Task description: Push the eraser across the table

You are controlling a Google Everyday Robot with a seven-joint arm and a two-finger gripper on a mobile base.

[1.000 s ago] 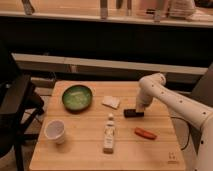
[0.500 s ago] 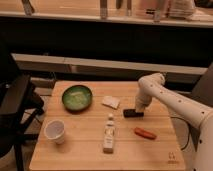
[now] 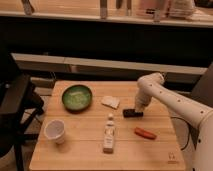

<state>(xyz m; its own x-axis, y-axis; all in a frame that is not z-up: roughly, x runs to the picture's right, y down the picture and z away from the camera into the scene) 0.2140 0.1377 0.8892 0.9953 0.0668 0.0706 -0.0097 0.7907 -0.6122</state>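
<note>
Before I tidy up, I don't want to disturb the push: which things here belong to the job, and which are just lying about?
Part of the job:
- eraser, black block
- table
- hand, shut, down at the eraser's right end

Just lying about:
- green bowl
- white wedge
- paper cup
- small bottle
- orange item

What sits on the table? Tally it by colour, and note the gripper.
Green: 1, bowl
White: 3, cup, bottle, wedge
Black: 1, eraser
Orange: 1, oblong item
Total: 6 on the table
Gripper: shut, at the eraser's right end.
</note>
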